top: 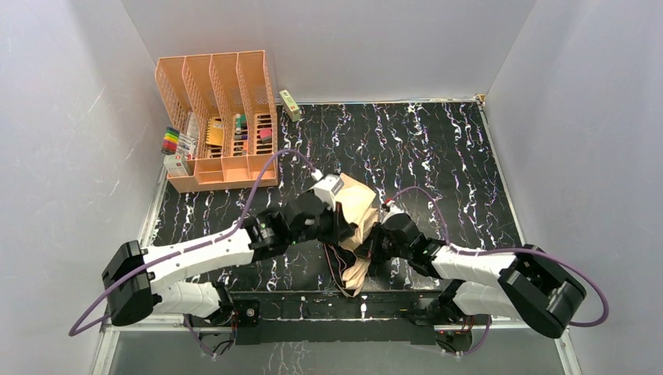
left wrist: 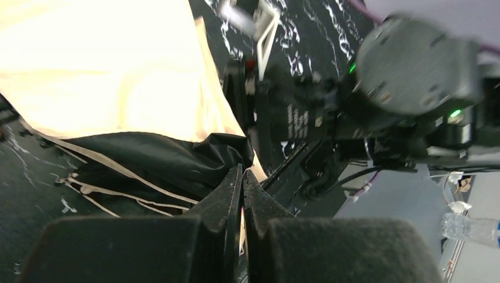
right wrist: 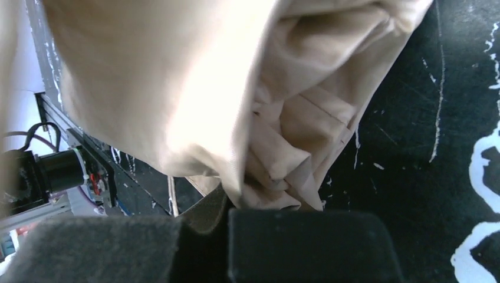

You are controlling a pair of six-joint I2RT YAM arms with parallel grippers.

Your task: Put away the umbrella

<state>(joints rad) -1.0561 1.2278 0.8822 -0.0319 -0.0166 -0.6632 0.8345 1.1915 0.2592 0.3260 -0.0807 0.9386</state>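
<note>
The umbrella [top: 361, 205] lies partly folded in the middle of the black marbled table, its pale peach-tan fabric bunched and its lower end [top: 356, 273] pointing to the near edge. My left gripper [top: 346, 228] is at its left side. In the left wrist view it [left wrist: 243, 174] is shut, with a thin sliver of peach fabric between the fingers, next to the canopy [left wrist: 106, 65] and its black underside [left wrist: 159, 159]. My right gripper [top: 371, 244] is at the umbrella's right side. In the right wrist view it [right wrist: 227, 206] is shut on folded fabric [right wrist: 177, 76].
A peach-orange slotted desk organizer [top: 219, 117] stands at the back left with markers [top: 176, 141] beside it. A small green-and-white box [top: 290, 104] lies at the back edge. The right arm's wrist [left wrist: 413, 65] is close in front of my left gripper.
</note>
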